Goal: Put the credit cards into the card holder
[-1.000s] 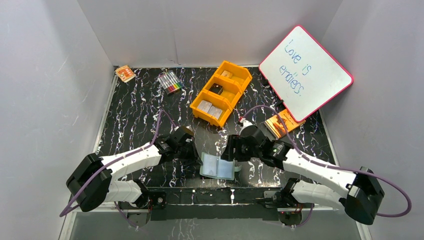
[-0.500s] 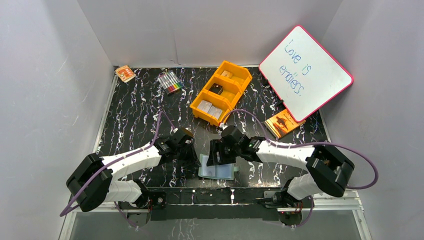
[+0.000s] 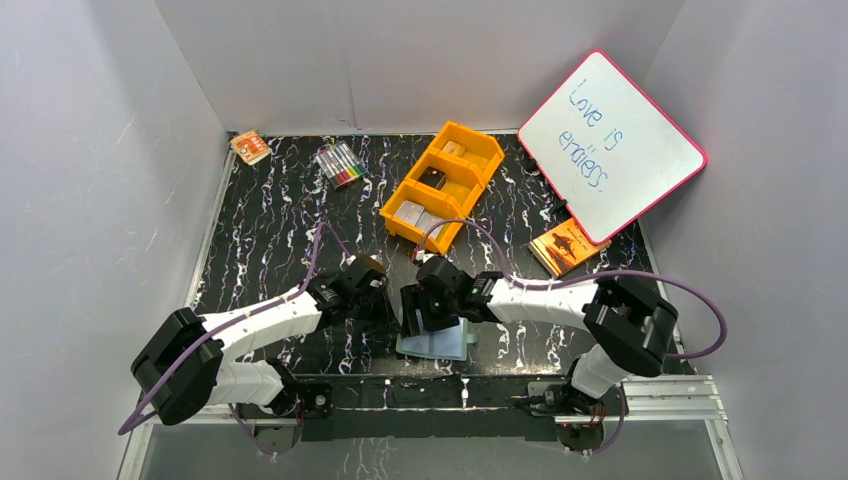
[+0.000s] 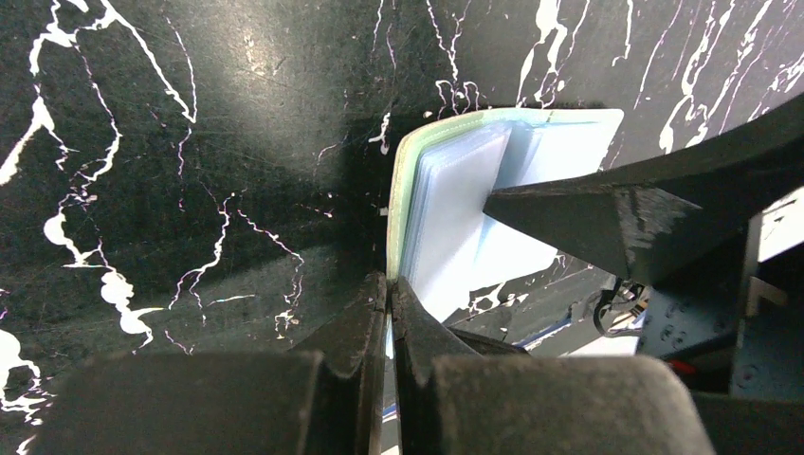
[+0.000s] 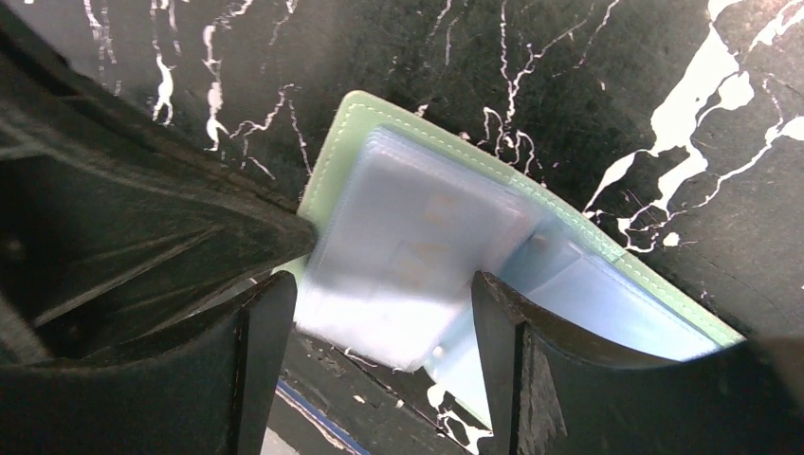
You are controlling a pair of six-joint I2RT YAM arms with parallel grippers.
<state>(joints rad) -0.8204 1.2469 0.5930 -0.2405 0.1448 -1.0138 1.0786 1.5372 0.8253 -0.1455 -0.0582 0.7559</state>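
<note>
The card holder (image 3: pixel 440 343) is lying open on the desk (image 3: pixel 270 220) at lower centre; the left hand (image 4: pixel 388 289) is clamping its green edge, the right hand (image 5: pixel 379 289) is straddling its clear pockets, fingers apart.

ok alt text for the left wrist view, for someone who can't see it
The left gripper, shut, pinches the near edge of an open sage-green card holder lying on a black, white-veined table, its clear pockets showing. From the right, one black finger of the right gripper reaches in with its tip on those pockets.
</note>
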